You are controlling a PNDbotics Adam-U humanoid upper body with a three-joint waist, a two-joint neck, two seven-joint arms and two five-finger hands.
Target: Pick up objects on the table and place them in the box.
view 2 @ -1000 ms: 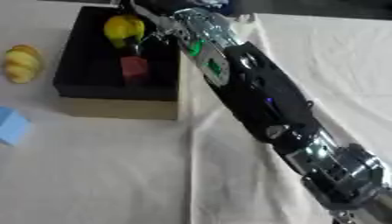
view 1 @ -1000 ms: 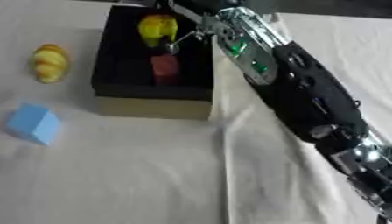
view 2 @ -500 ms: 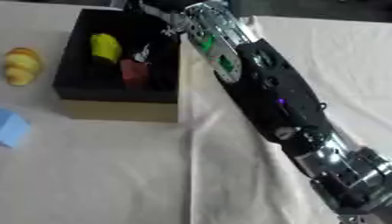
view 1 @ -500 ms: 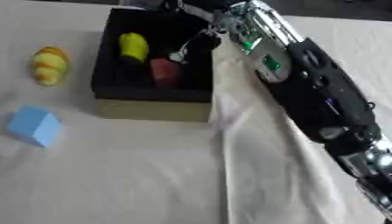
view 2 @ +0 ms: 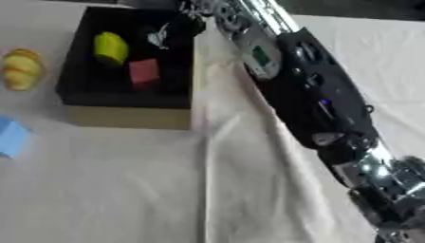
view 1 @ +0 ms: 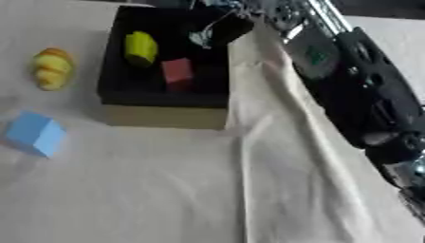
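Observation:
A black box [view 1: 166, 116] with a tan front wall stands at the upper left of the cloth-covered table. Inside it lie a yellow rounded object [view 1: 141, 47] and a red cube [view 1: 177, 72]. My right hand [view 1: 226, 27] hangs over the box's far right corner, above both objects, fingers relaxed and holding nothing. Left of the box lies a yellow-orange ridged object [view 1: 51, 69], shaped like a croissant. A blue cube [view 1: 35, 134] sits on the cloth nearer the front left. My left hand shows in no view.
My right arm [view 1: 357, 85] runs from the lower right corner up along the box's right side. The beige cloth [view 1: 249, 190] has folds running down from the box's front right corner.
The yellow object left my right hand and now lies in the box beside the red cube. The hand has drawn back toward the box's far right corner.

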